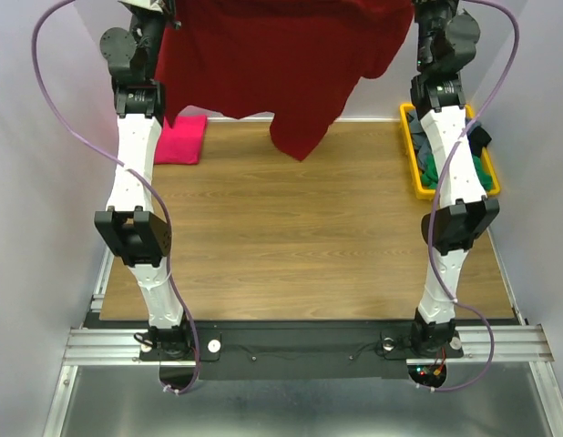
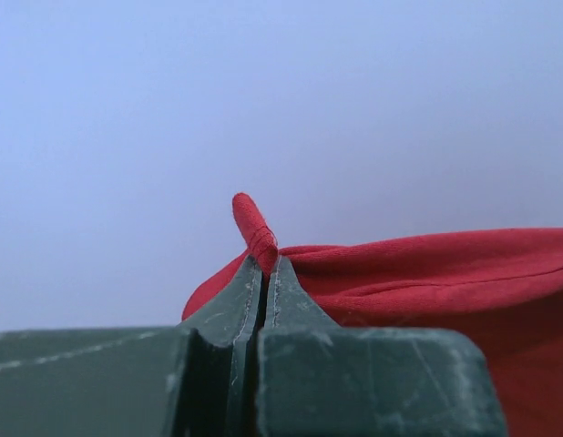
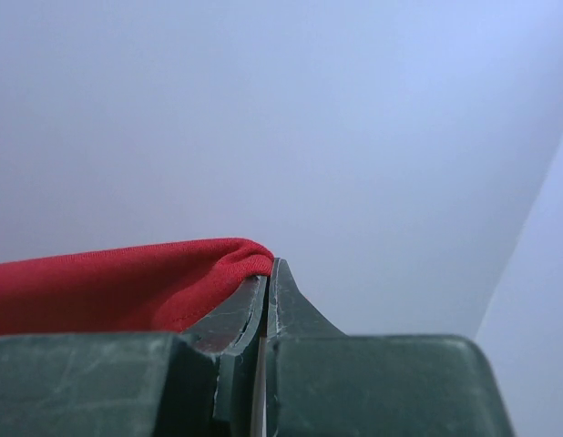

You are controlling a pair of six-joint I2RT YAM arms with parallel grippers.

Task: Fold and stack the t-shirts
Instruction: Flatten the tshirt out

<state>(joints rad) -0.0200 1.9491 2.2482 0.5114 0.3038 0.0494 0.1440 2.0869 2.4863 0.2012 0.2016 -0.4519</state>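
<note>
Fabric of one soft crimson t-shirt (image 1: 281, 64) hangs draped, clamped by left pincer (image 2: 263, 264) and right pincer (image 3: 268, 269); one hot-pink t-shirt (image 1: 181, 138) lies folded on the wood-grain bench (image 1: 291, 237)

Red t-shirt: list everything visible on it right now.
The dark red t-shirt is plain soft knit, lifted and spread wide between both arms over the far side of the wooden table. The left claw is shut on a rolled hem; the right claw is shut on a folded edge. Its top leaves the overhead frame; the lower part sags to a drooping point near the middle. Whether that point touches the table is unclear.
</note>
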